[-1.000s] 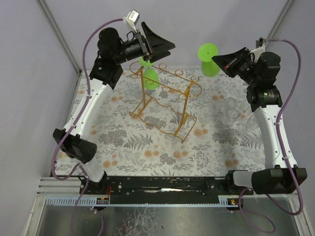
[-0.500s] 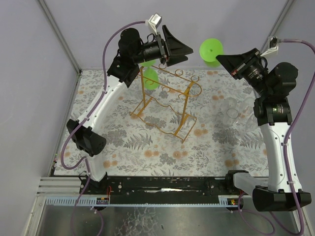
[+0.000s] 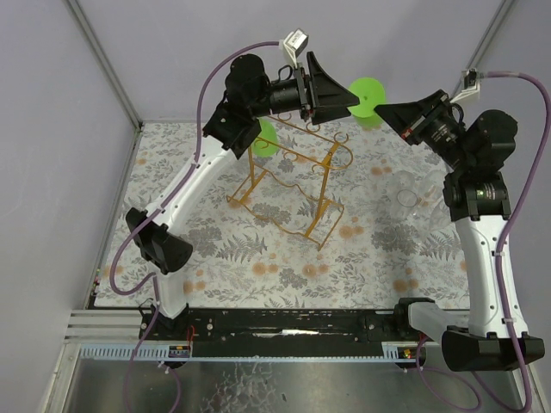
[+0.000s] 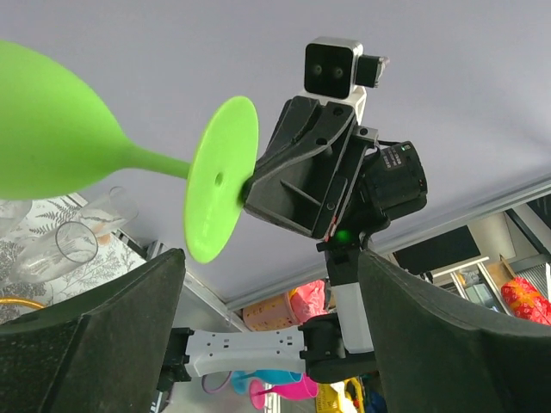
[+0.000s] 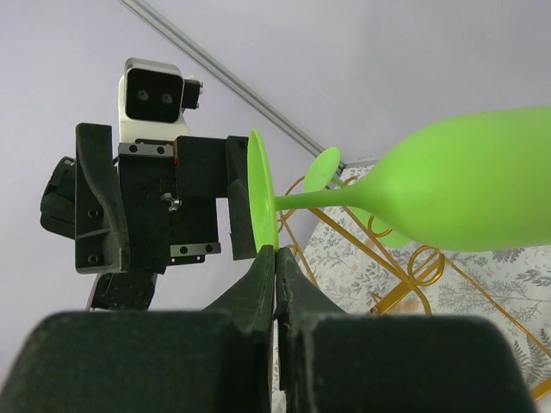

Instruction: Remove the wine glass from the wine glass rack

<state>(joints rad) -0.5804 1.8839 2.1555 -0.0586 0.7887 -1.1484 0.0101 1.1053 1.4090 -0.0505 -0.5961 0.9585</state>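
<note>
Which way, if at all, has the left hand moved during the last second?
Yes. The left hand went rightward, from over the left post of the wine glass rack to over its right end.

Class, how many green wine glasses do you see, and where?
2. One wine glass is held aloft by its foot in the right hand; the second glass hangs on the gold rack, partly behind the left arm.

No text, label, brand, number or sign can be read on anything in view
</note>
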